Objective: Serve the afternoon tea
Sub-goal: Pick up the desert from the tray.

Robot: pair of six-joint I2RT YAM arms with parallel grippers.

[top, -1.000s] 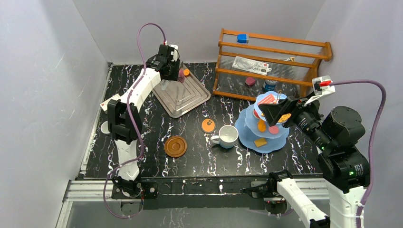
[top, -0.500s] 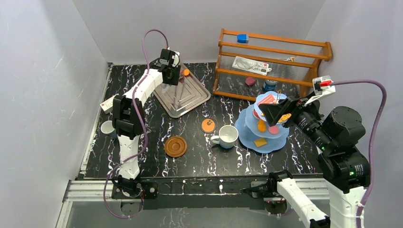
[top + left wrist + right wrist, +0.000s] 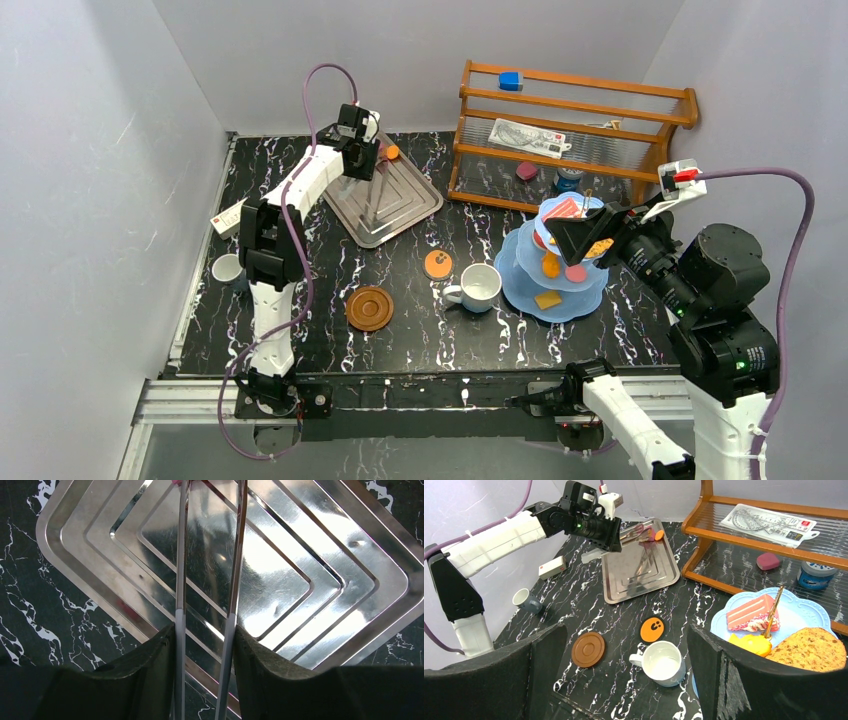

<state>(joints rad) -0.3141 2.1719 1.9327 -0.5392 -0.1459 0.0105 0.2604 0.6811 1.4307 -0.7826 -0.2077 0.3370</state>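
My left gripper (image 3: 364, 148) (image 3: 205, 636) hangs over the silver tray (image 3: 400, 212) (image 3: 330, 585), shut on the two arms of the metal tongs (image 3: 182, 560). The tong tips reach a pink pastry (image 3: 643, 530), with an orange pastry (image 3: 392, 152) (image 3: 659, 535) beside it at the tray's far corner. My right gripper (image 3: 590, 233) (image 3: 624, 630) is open and empty, raised beside the light-blue stand (image 3: 520, 268) (image 3: 799, 611), which carries a pink cake (image 3: 751, 615), a cookie (image 3: 814, 650) and other pastries. A white mug (image 3: 481, 287) (image 3: 664, 664) stands left of the stand. A brown saucer (image 3: 369, 308) (image 3: 588, 649) lies further left.
An orange round coaster (image 3: 438, 264) (image 3: 652, 629) lies behind the white mug. A grey mug (image 3: 226, 268) (image 3: 524, 600) stands at the table's left edge, near a small white box (image 3: 228, 215) (image 3: 551, 567). A wooden rack (image 3: 570, 130) fills the back right.
The left arm has swung, its elbow moving right and uncovering the grey mug. Its gripper has moved lower over the tray and squeezed the tongs a little. The right arm is still.
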